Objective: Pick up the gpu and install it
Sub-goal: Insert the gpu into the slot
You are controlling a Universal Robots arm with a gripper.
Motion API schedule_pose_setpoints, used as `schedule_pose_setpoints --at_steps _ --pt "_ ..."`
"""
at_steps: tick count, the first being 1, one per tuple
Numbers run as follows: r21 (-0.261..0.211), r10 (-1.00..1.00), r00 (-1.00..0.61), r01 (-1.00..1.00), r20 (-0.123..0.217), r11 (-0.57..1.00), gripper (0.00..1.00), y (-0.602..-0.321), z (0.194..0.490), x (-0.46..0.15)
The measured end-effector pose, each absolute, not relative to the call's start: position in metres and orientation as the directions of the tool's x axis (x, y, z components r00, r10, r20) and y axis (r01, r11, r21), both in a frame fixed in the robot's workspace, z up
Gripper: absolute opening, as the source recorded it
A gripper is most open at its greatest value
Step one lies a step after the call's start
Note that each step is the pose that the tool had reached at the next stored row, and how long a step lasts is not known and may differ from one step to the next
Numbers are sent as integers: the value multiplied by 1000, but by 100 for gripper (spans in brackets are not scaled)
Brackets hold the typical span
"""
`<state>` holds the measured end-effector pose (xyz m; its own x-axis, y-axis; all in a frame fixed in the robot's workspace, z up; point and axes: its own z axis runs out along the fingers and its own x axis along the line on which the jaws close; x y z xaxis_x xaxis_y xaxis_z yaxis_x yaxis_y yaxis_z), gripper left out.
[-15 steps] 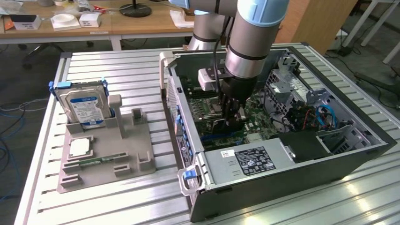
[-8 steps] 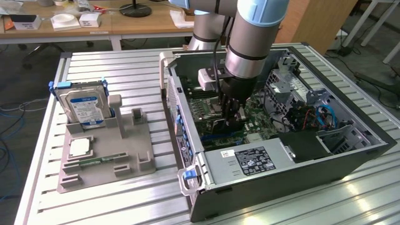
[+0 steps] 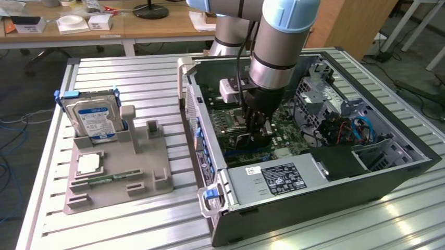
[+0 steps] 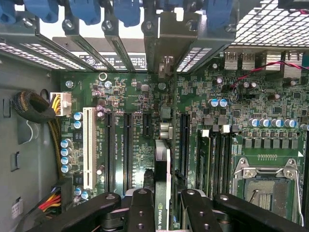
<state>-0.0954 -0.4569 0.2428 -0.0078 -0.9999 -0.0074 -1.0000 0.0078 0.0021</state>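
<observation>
Claw [image 4: 161, 205]: seen from the wrist view, the two black finger pairs stand part-way closed on the gpu [image 4: 162, 183], which runs edge-on between them as a slim strip with a green logo near its held end.
Gpu, position: held upright in the claw, directly over the green motherboard [image 4: 145, 104], its far end reaching toward the metal slot covers at the case's back wall; whether its lower edge touches the board cannot be told.
Beside the claw, wrist view: long black card slots [image 4: 128, 150] lie on one side of the gpu with a white slot [image 4: 88, 147] further out; another long black slot [image 4: 184, 145], memory slots and the open processor socket [image 4: 264, 186] lie on the other side.
Beyond the claw, wrist view: blue latches [image 4: 89, 9] line the back wall above the slot covers.
Exterior view, claw [image 3: 257, 136]: the fingers reach deep inside the open computer case [image 3: 389, 174]; the gpu between them cannot be made out here.
Exterior view, arm: the arm [image 3: 278, 52] descends vertically into the case.
Well away from the claw, toward the exterior view's left: a grey parts holder [image 3: 149, 179] on the slatted table [image 3: 125, 83] carries an upright hard drive [image 3: 96, 120], a processor chip [image 3: 89, 164] and a green memory stick [image 3: 104, 179].
</observation>
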Motion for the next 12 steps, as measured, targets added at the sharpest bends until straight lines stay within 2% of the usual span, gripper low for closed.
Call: schedule_pose_setpoints --at_steps 12 --pt "2 -1000 -8 -1000 -8 8 26 -457 235 -98"
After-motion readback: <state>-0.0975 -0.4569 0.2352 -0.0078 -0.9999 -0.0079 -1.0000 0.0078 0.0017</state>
